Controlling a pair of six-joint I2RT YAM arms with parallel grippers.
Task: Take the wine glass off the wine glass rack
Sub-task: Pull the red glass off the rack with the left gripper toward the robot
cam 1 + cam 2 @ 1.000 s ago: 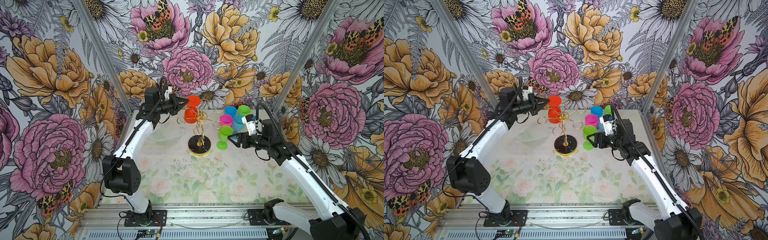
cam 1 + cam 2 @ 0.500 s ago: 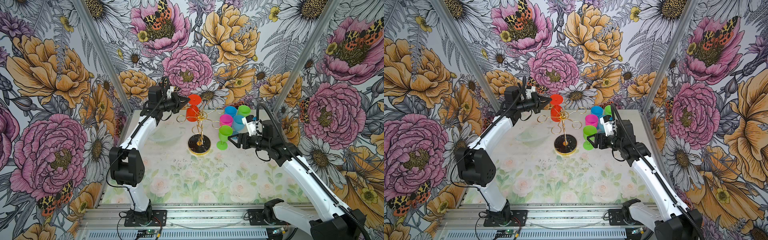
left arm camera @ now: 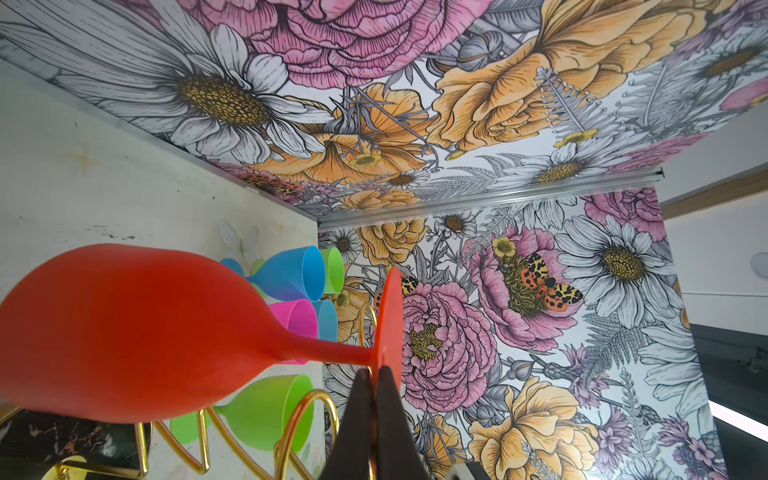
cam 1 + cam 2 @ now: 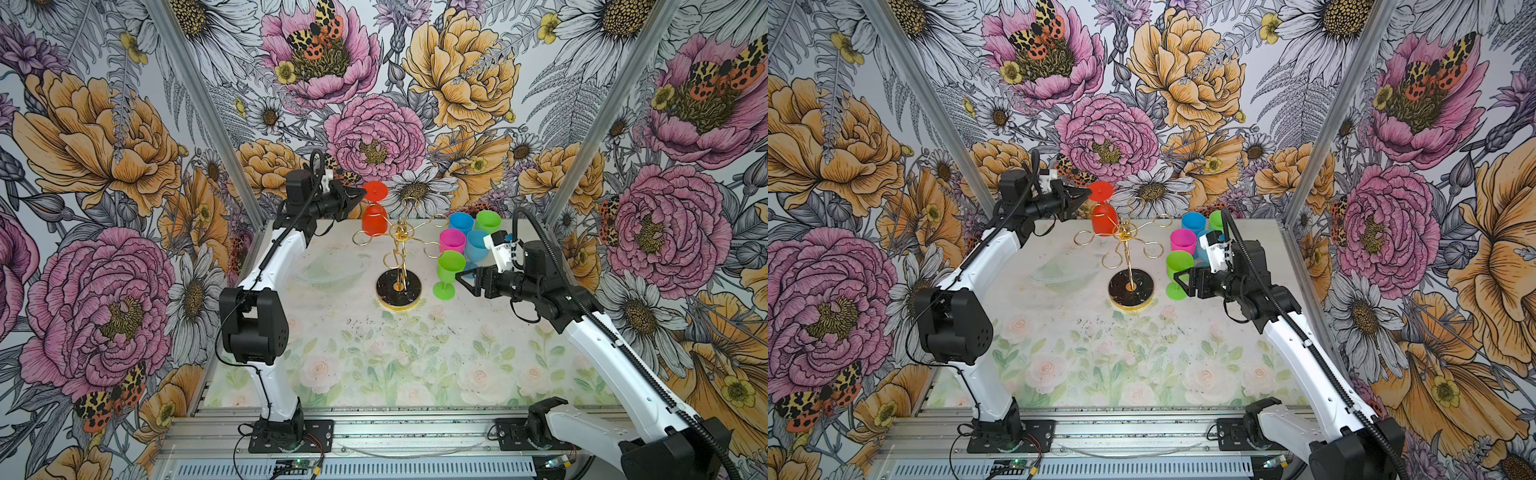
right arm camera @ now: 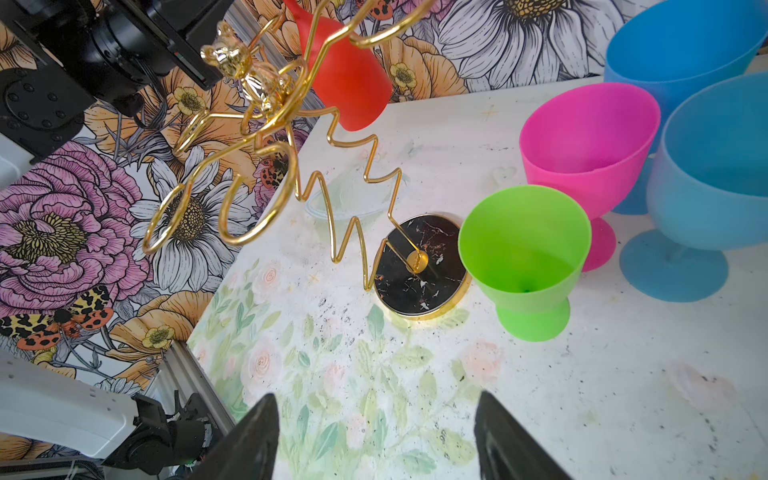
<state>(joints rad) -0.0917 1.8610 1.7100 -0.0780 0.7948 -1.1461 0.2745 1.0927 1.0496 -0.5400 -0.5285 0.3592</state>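
Note:
A red wine glass (image 4: 374,217) hangs upside down at the back left of the gold wire wine glass rack (image 4: 399,286), level with its curled arms. My left gripper (image 4: 361,192) is shut on the rim of the glass's round foot; in the left wrist view the fingertips (image 3: 363,388) pinch that red disc. The glass (image 3: 124,332) has a gold arm (image 3: 307,401) close beside its stem, and I cannot tell whether the stem still sits in a hook. My right gripper (image 4: 459,279) is open and empty, well above the table near a green glass (image 4: 449,270) right of the rack's base (image 5: 419,266).
Several coloured glasses stand upright right of the rack: green (image 5: 525,257), pink (image 5: 590,137), two blue (image 5: 715,183) and another green (image 4: 488,220). A clear shallow dish (image 4: 328,270) lies left of the black base. Floral walls close in on three sides.
The left arm has raised its elbow and shifted the red glass slightly left and back by its foot. The right arm has stayed still.

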